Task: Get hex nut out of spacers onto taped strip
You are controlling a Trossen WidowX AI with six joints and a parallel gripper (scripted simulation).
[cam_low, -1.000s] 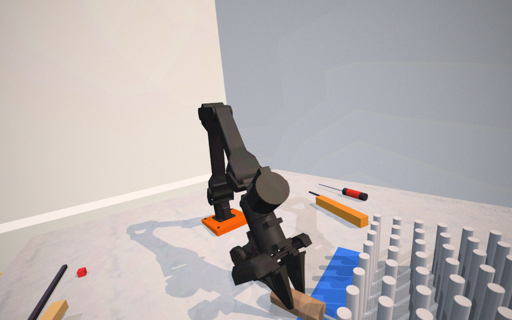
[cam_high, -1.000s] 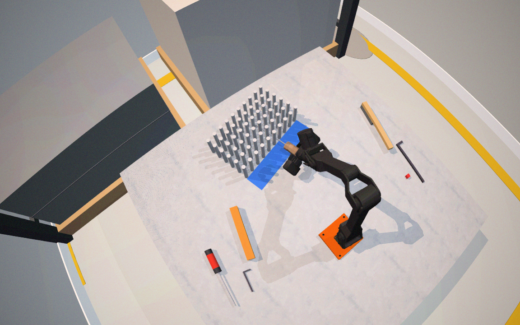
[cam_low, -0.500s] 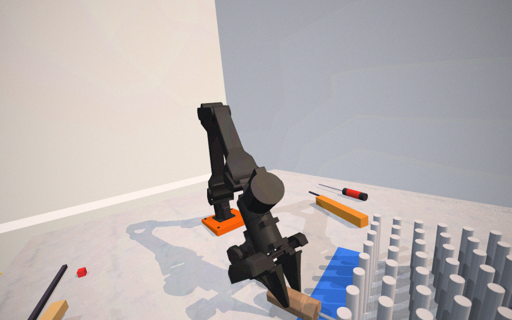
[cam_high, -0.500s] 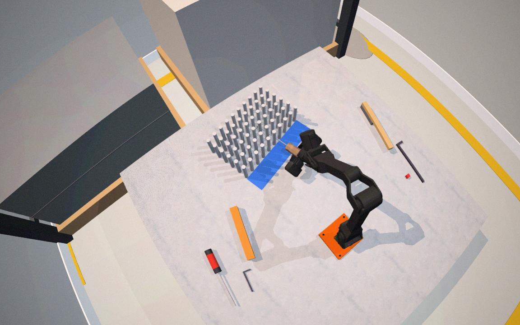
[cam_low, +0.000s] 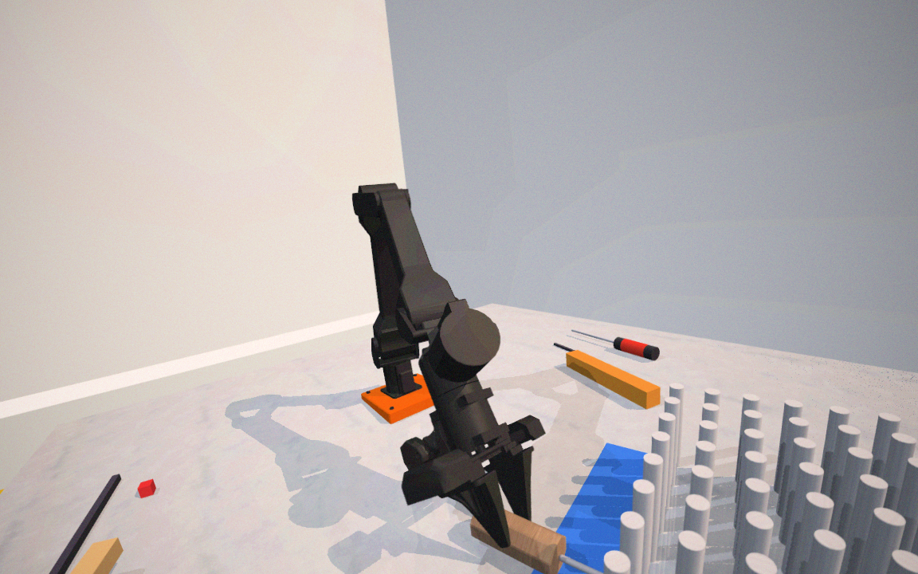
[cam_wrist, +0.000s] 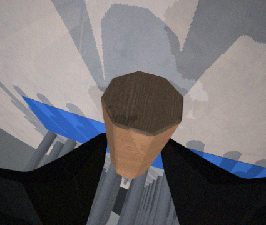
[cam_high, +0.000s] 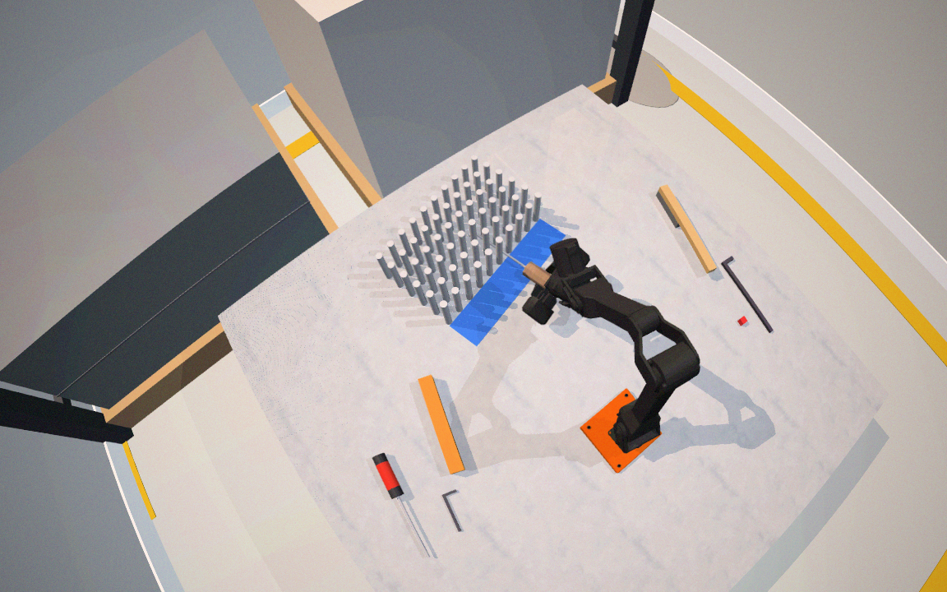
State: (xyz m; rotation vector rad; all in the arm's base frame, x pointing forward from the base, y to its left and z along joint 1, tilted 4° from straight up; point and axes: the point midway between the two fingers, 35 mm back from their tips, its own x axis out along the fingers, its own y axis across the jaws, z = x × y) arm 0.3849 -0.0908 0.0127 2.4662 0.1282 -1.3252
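My gripper is shut on the wooden handle of a hook tool. It holds the handle low over the table at the near edge of the blue taped strip. The tool's thin metal shaft reaches across the strip into the front rows of the standing grey spacers. All the spacers I can see stand upright. The hex nut is hidden from me in every view.
An orange bar, a red-handled screwdriver and a small hex key lie to one side. A tan bar, a long black L-rod and a red cube lie on the other side. The arm stands on an orange base.
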